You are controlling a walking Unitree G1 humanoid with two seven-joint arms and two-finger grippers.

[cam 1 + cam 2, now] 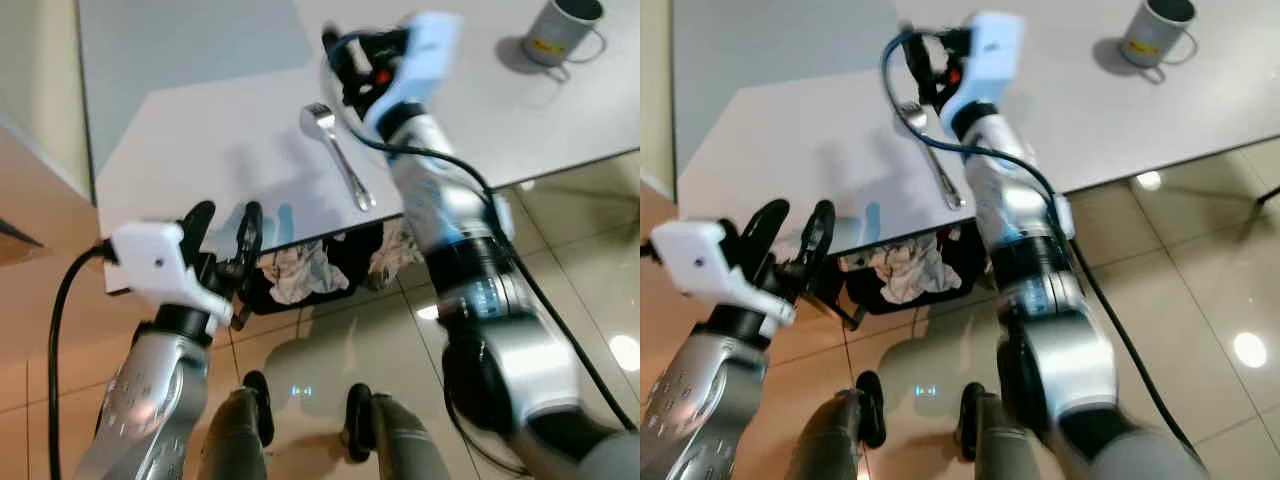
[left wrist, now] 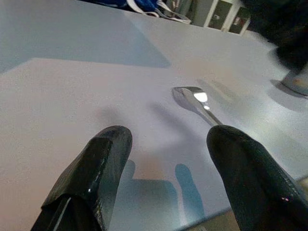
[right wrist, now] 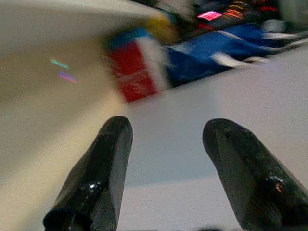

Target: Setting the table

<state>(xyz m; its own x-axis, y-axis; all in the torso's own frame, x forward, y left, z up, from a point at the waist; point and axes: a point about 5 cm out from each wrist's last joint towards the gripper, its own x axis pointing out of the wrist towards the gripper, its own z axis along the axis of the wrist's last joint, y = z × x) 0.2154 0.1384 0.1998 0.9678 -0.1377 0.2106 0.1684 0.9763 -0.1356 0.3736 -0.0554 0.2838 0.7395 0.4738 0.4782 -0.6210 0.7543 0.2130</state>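
Here, a metal spoon lies flat on the white desk, its bowl pointing away from the near desk edge and its handle ending close to that edge. The right hand is raised over the desk just beyond the spoon's bowl, its two black fingers spread apart and gripping nothing. The left hand hovers at the near desk edge, off to the left of the spoon's handle, its fingers likewise apart and empty. A grey mug stands upright on the desk, well apart from the spoon toward the far right. A dark bin holding crumpled cloth sits on the tiled floor under the desk edge, below the spoon's handle.
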